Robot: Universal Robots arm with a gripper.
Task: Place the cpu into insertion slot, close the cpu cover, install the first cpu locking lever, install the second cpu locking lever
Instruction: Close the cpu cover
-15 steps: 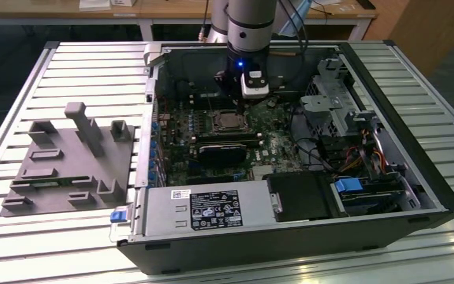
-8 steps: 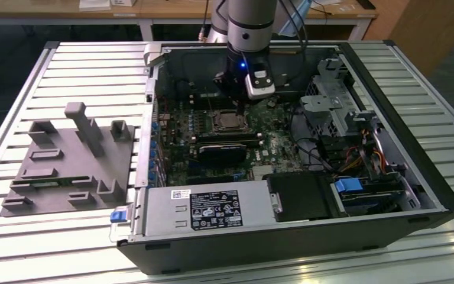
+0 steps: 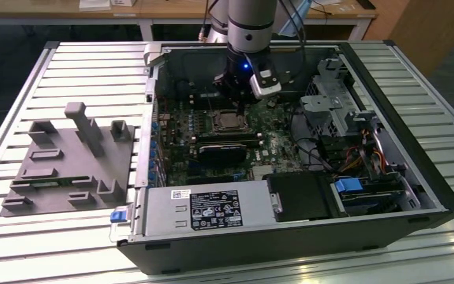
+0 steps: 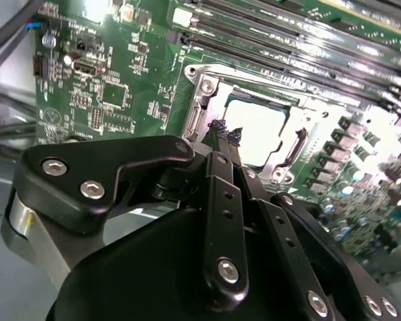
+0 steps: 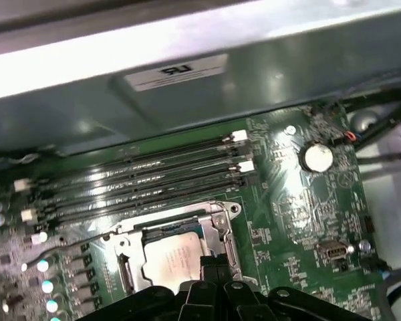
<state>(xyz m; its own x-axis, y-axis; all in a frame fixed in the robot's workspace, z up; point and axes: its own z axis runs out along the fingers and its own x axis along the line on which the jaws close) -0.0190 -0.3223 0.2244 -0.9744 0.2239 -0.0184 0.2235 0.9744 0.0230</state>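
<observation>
Cpu (image 5: 170,257) seated in slot (image 4: 202,110); cover (image 5: 217,217) down flat around it, chip top showing through window. Tool (image 4: 225,132) clenched, empty, tips over cover edge. Memory slots (image 5: 140,174) beside socket. Open case (image 3: 290,248) on slatted surface (image 3: 416,71).

Seen from my remote station, the cpu (image 4: 257,134) lies flat in the insertion slot (image 4: 264,100) on the green motherboard (image 4: 120,100), its pale metal top bright under the light. The cpu cover (image 5: 217,224), a thin silvery frame, is folded down around the chip, which shows through its window.
</observation>
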